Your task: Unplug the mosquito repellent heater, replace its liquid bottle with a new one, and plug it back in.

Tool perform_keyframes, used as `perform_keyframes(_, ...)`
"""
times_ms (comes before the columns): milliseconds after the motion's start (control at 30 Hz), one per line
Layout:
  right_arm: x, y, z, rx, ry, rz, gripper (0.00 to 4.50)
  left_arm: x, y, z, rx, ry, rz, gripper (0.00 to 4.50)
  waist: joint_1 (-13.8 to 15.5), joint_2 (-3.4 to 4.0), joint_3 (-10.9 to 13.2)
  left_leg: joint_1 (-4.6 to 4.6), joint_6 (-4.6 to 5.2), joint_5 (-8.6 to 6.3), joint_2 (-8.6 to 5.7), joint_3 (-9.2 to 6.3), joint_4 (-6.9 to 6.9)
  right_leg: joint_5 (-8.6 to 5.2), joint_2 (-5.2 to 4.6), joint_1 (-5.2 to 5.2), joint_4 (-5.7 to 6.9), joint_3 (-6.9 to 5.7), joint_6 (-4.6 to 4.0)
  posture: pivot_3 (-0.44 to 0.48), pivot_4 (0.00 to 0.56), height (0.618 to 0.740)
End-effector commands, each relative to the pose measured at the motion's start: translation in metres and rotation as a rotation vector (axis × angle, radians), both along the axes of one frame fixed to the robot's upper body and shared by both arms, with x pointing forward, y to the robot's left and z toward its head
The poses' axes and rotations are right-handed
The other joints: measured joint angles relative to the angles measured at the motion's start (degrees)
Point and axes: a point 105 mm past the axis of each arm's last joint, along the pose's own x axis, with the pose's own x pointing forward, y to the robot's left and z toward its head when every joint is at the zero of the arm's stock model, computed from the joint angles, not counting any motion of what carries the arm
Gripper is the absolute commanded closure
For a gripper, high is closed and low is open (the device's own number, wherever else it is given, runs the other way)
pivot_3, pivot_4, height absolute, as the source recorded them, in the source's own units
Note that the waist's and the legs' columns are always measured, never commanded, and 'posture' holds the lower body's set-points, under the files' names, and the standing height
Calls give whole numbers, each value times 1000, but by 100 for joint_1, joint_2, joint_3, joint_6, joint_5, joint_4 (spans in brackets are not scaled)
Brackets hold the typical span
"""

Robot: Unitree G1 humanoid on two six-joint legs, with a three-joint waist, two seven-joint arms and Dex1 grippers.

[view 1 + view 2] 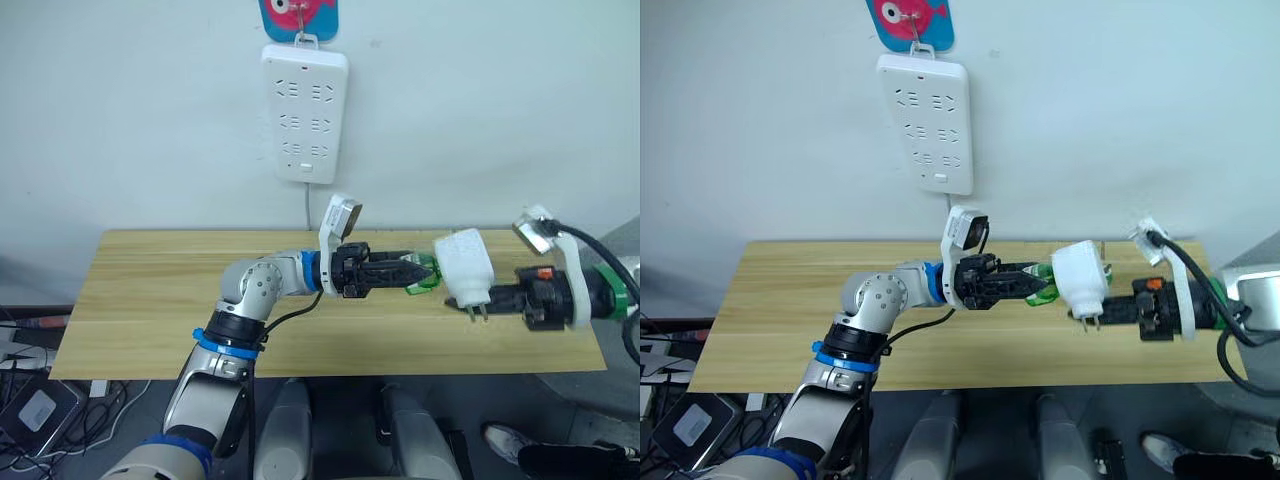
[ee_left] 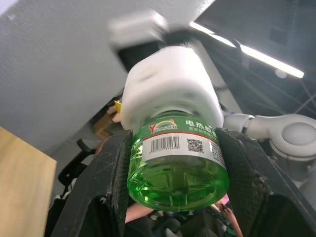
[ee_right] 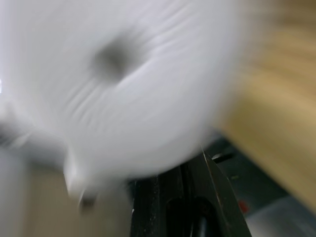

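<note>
Above the wooden table (image 1: 140, 300), my two grippers meet in the air. The mosquito repellent heater (image 1: 464, 264), a white rounded unit, hangs with its two metal prongs pointing down, and my right gripper (image 1: 488, 298) is shut on nothing, close to it on the right. A green liquid bottle (image 1: 426, 276) sticks out of the heater's left side. My left gripper (image 1: 416, 272) is shut on that bottle, its black fingers (image 2: 109, 173) pressing both sides of the bottle (image 2: 177, 165) just left of the heater (image 2: 170, 86). The right wrist view has the heater (image 3: 123, 84) very close.
A long white power strip (image 1: 303, 112) hangs on the wall behind the table, its cord running down to the table's back edge. Cables and a device lie on the floor at the left (image 1: 30, 400). A light grey shoe (image 1: 520, 452) shows at the lower right.
</note>
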Motion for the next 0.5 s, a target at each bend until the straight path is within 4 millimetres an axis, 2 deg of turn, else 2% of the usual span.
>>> perform_keyframes(33,-11,7,21,79,-61,72,4455,2,-3,6,-23,-36,14,2251,-8,0,0,0,0,0,0,1,1,0,0,1,0,1,0,195,288,740)
perform_keyframes(367,-11,15,53,152,-139,180,4455,-1,-6,-1,4,-51,-14,2251,-26,0,0,2,0,0,1,0,-3,0,1,0,-3,0,0,176,285,740)
perform_keyframes(500,-1,19,60,162,-170,169,4455,-4,-8,-3,11,-55,-28,2251,-27,0,0,1,0,0,1,-1,-5,0,1,-1,-4,-1,0,171,289,740)
